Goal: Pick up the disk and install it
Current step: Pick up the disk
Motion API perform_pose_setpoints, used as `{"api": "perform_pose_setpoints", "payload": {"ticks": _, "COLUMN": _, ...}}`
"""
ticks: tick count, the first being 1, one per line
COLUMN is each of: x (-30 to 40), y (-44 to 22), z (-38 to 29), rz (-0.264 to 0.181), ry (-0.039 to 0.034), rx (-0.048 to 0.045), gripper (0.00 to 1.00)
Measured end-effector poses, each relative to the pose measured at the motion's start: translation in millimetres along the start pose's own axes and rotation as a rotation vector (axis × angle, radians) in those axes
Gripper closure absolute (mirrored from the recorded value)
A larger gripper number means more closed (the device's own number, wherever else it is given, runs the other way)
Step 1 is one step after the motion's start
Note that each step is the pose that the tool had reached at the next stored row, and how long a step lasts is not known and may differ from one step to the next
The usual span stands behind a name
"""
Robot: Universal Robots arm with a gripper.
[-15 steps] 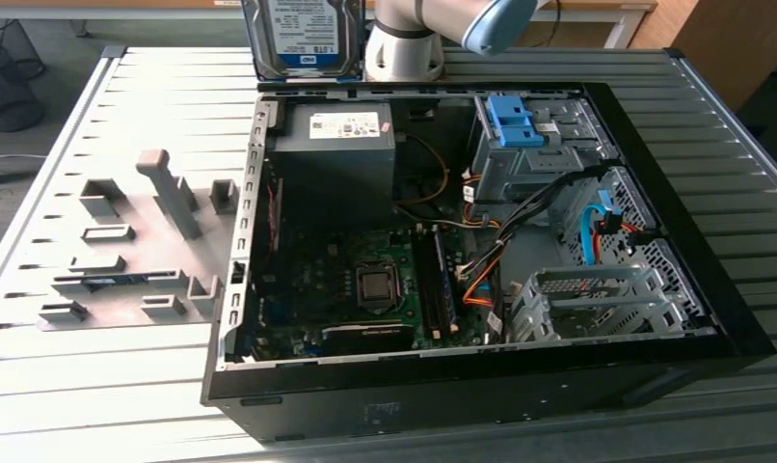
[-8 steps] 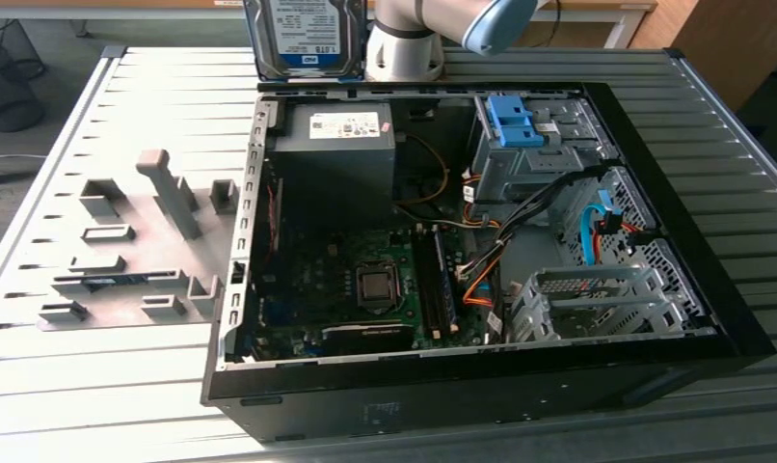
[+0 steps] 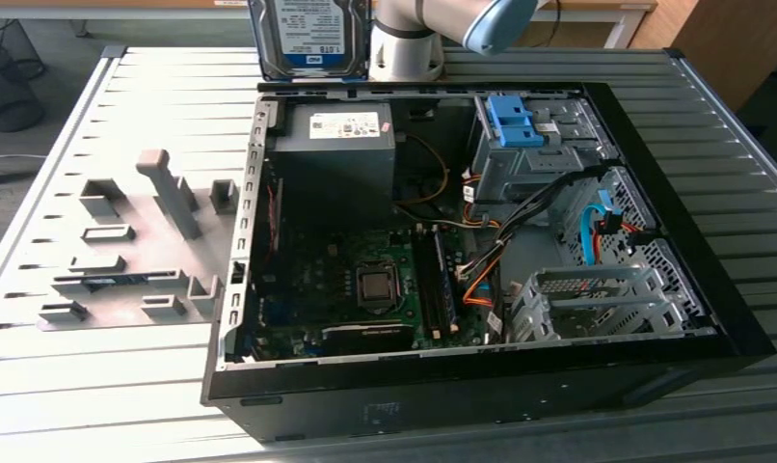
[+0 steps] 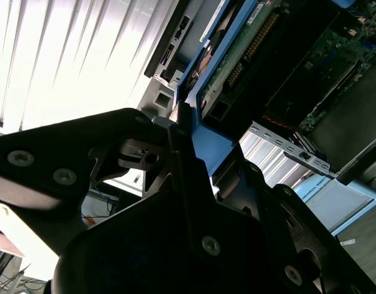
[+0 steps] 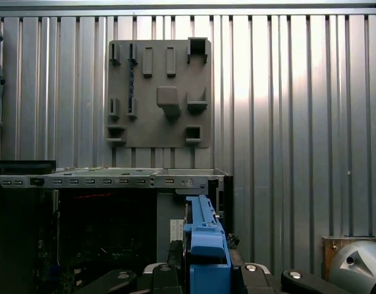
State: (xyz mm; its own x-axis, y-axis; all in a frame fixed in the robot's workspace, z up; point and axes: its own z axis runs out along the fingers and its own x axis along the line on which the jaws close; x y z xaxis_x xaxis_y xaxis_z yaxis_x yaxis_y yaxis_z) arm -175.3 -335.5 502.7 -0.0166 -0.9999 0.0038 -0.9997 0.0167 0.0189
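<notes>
I see claw clamped on disk, upright over far edge of case. I judge it rigid, weighty, shock-sensitive; blue rails the safest hold.

The arm is standing at the top of the exterior view, its silver column rising upright while a pale blue joint cap is jutting out toward the exterior view's right. In both wrist views the gripper is clamping the disk from two sides, its black fingers pressing against the blue-railed edges with the jaws drawn in tight. In the exterior view the arm is holding that disk upright just beside its own column, on the exterior view's left.
</notes>
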Motion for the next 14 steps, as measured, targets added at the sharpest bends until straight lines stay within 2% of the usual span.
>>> {"api": "perform_pose_setpoints", "payload": {"ticks": 5, "x": 0.0, "y": -3.0, "z": -0.1, "rz": 0.0, "ry": 0.0, "rx": 0.0, "gripper": 0.64}}
{"api": "perform_pose_setpoints", "payload": {"ticks": 14, "x": -0.1, "y": -4.6, "z": -0.1, "rz": 0.0, "ry": 0.0, "rx": 0.0, "gripper": 0.64}}
